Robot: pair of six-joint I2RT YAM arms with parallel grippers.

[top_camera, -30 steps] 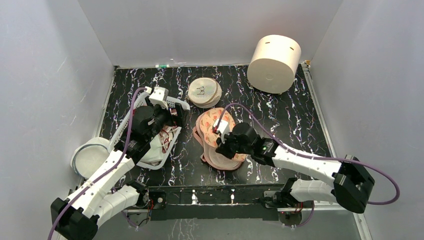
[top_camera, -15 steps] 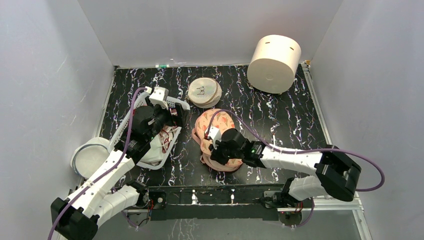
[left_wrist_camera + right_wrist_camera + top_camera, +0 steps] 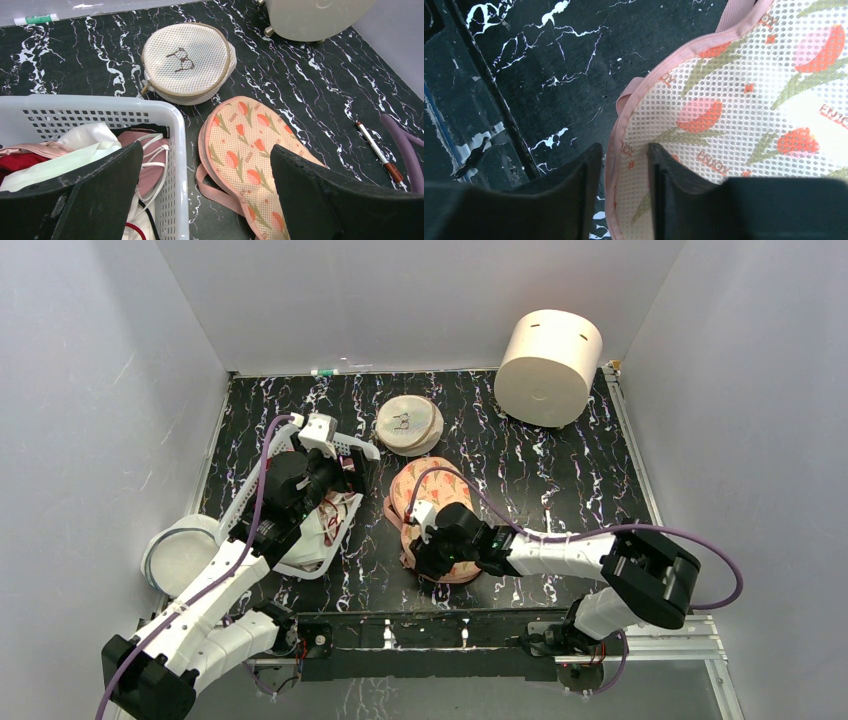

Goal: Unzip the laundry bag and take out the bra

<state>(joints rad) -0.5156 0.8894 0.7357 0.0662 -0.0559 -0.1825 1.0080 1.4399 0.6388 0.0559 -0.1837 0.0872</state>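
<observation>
The laundry bag (image 3: 428,498) lies flat mid-table, peach with an orange-red flower print and pink trim (image 3: 734,115). My right gripper (image 3: 422,560) is at the bag's near-left end. In the right wrist view it (image 3: 624,152) is open a little and straddles the pink zip edge, one finger on the print and one over the table. My left gripper (image 3: 338,472) hangs wide open and empty over the right rim of the basket, with the bag (image 3: 245,145) lying beyond it (image 3: 205,155). The bra is hidden; the bag's inside does not show.
A white basket (image 3: 175,150) left of the bag holds pale, pink and red clothes. A round cream mesh disc (image 3: 409,424) lies behind the bag, with a big cream cylinder (image 3: 548,353) at the back right. A white round tub (image 3: 180,555) sits far left. A pen (image 3: 379,152) lies right of the bag.
My right gripper lowered the bag's lid toward the near end, shut at first. Its jaws have now parted. The left arm has not moved.
</observation>
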